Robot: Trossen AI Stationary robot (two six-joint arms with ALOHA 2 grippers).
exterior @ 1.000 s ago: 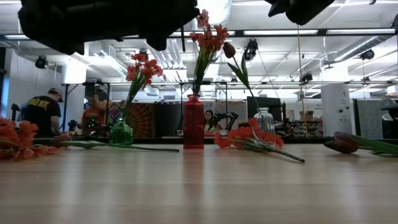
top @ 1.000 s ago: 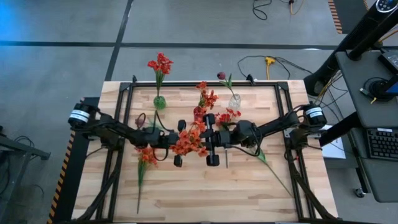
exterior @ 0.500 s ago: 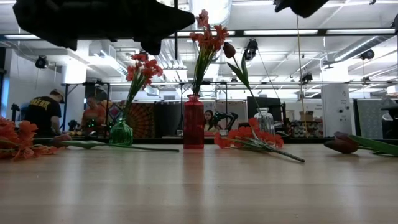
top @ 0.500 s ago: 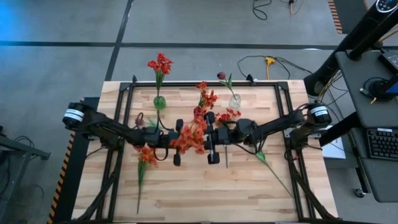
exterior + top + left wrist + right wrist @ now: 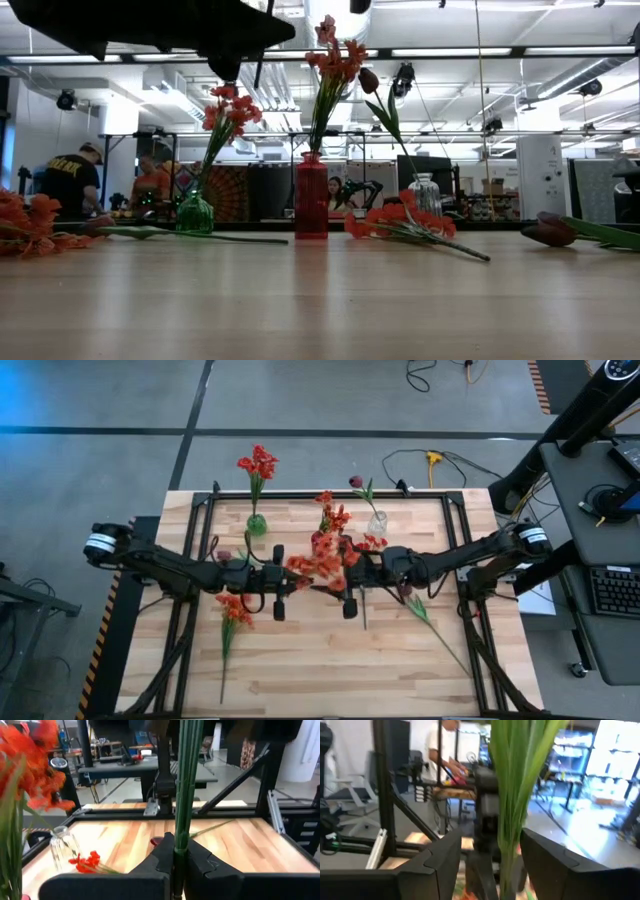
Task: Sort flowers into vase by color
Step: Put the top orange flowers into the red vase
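My left gripper (image 5: pixel 280 585) (image 5: pixel 175 845) is shut on the green stalk of an orange flower, whose bloom (image 5: pixel 315 565) shows over the table's middle. My right gripper (image 5: pixel 347 575) (image 5: pixel 492 845) faces it, open, with its fingers on either side of the flower's green leaves (image 5: pixel 515 790). At the back stand a green vase (image 5: pixel 257 524) with a red flower, a red vase (image 5: pixel 311 197) with orange flowers and a clear vase (image 5: pixel 377 523) with a maroon flower. More flowers lie flat on the table: orange (image 5: pixel 235 610), red (image 5: pixel 372 543) and maroon (image 5: pixel 406 592). My left gripper pinches the flower's stalk (image 5: pixel 179 827) between its two fingers. The fingers come level from the table's left side and lie across the stalk. The stalk stands upright in the hold, lifted clear of the table.
A black frame (image 5: pixel 330 495) runs around the wooden table top. The near half of the table (image 5: pixel 330 670) holds only the long stalks of the lying flowers. People work at benches in the room beyond (image 5: pixel 70 180).
Both grippers have turned, and in the low view the right one has moved almost out of sight. The held orange flower has stayed at about the same height. Its bloom has swung toward the table's far edge.
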